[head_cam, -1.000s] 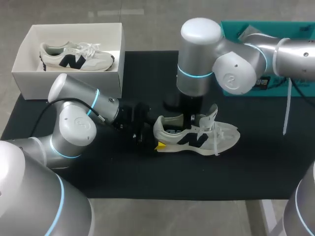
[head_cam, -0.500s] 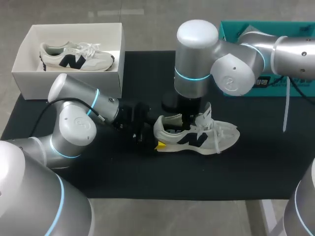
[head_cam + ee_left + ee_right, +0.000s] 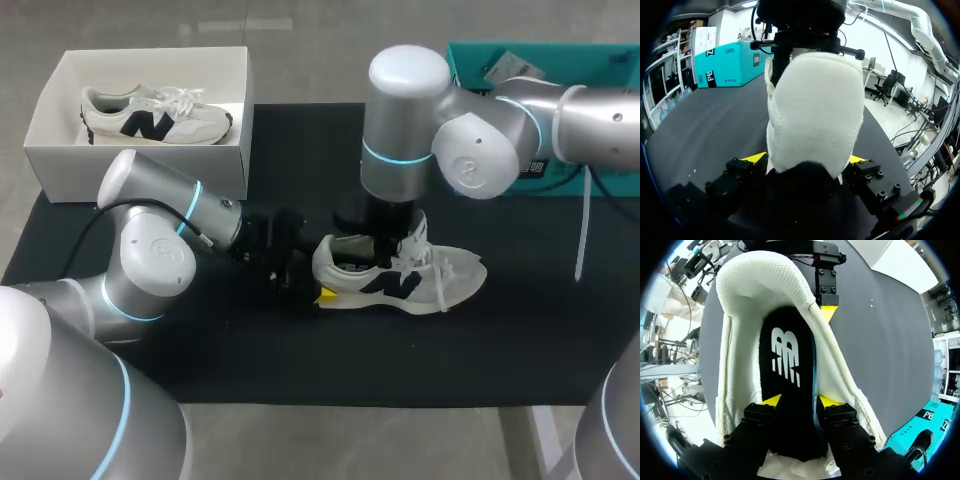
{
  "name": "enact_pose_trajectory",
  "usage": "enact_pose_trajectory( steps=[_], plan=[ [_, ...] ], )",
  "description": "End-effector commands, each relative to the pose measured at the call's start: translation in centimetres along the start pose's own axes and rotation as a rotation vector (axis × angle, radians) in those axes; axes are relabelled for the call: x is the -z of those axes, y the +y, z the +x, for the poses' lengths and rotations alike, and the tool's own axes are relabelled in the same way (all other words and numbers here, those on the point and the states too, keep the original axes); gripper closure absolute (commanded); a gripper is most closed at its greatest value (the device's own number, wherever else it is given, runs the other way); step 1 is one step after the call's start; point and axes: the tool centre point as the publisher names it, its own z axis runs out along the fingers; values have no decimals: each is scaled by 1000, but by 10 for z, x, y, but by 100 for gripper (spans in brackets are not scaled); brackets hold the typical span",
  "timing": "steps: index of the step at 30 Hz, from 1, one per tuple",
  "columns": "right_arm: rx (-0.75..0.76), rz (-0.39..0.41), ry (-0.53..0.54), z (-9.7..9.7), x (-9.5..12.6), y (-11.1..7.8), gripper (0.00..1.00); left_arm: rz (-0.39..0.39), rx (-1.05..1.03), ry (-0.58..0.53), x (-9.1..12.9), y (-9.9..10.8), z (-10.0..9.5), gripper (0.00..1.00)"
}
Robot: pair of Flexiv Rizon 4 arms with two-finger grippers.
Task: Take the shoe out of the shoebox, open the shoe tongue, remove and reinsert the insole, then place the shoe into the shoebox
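Observation:
A white sneaker [image 3: 445, 272] with a black logo stands on the black table [image 3: 300, 350], its toe pointing right. My left gripper [image 3: 320, 280] lies low at the heel. In the left wrist view the padded heel [image 3: 815, 110] fills the space between its yellow tips, which touch it on both sides. My right gripper [image 3: 385, 250] comes straight down into the shoe's mouth. In the right wrist view its fingers [image 3: 771, 400] stand apart above the black insole [image 3: 787, 355], which lies flat inside the shoe. The tongue stands raised by my right gripper.
The white shoebox [image 3: 140, 160] sits at the back left with a second sneaker [image 3: 150, 115] inside. A teal box [image 3: 590, 62] stands at the back right behind my right arm. A white strap [image 3: 580, 225] hangs from that arm.
My right gripper's fingers have opened inside the shoe, and the raised tongue has dropped a little. The left arm and the shoe have stayed put.

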Motion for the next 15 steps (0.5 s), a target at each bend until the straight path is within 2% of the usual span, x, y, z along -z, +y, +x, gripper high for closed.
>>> enact_pose_trajectory(
  steps=[1, 5, 10, 15],
  plan=[
    [11, -7, 39, -8, -14, 2, 55, -2, -1, 1, -2, 3, -1, 100],
    [30, -28, 82, -5, -16, 2, 54, -2, -1, 1, -2, 3, -1, 100],
    [79, -71, 191, 2, -19, 5, 51, -2, -1, 1, -2, 3, -1, 100],
    [56, -96, 217, 10, -23, 4, 52, -2, -1, 1, -2, 3, -1, 100]
  ],
)
